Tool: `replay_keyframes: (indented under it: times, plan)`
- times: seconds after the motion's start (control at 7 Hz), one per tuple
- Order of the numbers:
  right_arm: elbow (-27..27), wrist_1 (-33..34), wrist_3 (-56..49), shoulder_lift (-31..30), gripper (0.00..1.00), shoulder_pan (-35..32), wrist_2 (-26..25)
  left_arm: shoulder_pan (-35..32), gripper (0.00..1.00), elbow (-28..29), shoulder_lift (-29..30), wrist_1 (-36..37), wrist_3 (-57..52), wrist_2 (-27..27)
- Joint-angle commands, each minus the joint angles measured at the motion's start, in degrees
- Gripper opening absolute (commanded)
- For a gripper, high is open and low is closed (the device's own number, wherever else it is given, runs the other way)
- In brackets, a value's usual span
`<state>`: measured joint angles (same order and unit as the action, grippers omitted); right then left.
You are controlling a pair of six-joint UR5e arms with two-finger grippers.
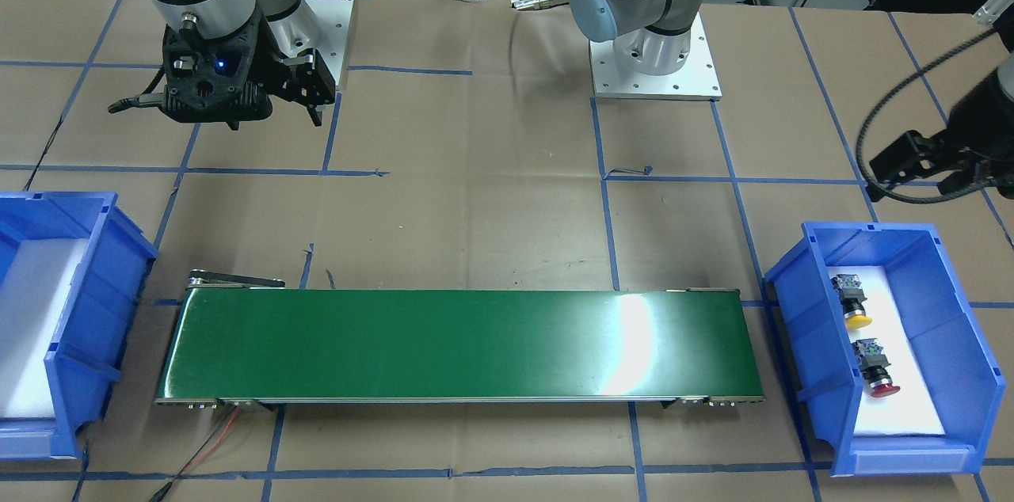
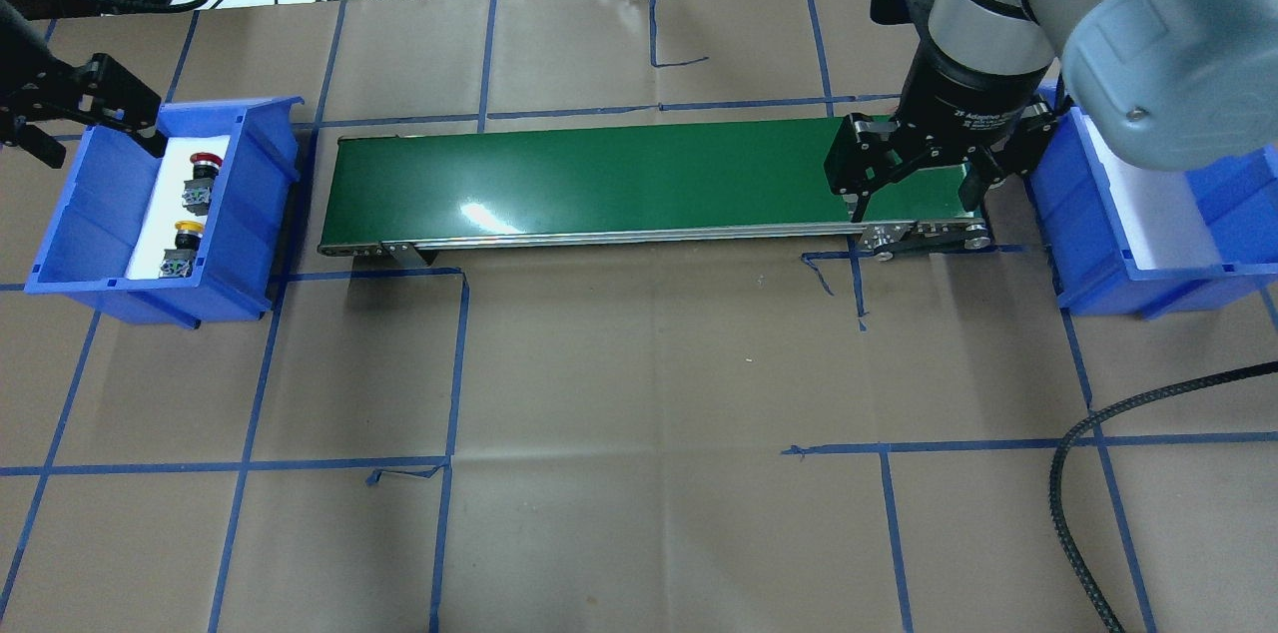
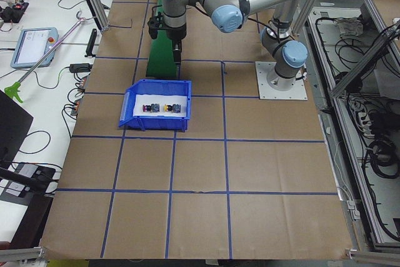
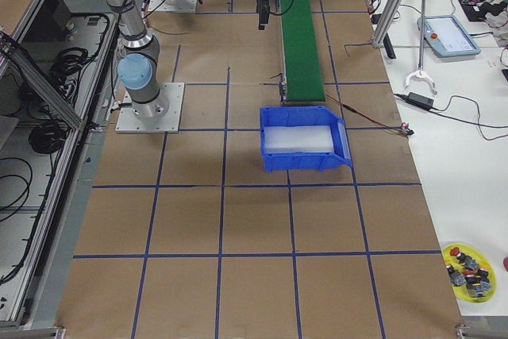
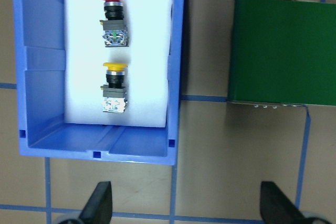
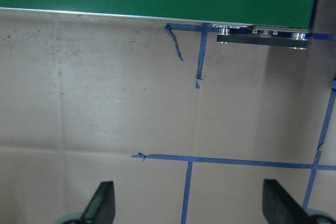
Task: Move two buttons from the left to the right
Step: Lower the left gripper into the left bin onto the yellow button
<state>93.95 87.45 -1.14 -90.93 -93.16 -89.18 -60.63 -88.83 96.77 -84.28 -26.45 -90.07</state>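
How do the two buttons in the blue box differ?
The red button has a red cap, the yellow button a yellow one. The red button lies nearer the low front of the blue bin, the yellow button deeper in. Both lie sideways, caps pointing alike.

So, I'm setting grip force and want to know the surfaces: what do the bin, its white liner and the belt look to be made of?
Bin: likely moulded plastic, blue and smooth with a slight sheen and ribbed walls. Liner: probably foam, matte white with no glare. Belt: seems to be rubber or PVC, glossy green, reflecting a bright patch of light.
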Motion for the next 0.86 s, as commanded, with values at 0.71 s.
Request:
replay_keyframes:
  times: [0.71]
  plan:
    - [-0.2,0.0,0.1,0.1,1.00,0.0,0.1,3.7,0.99,-4.1,12.6,15.5,-7.2,0.6]
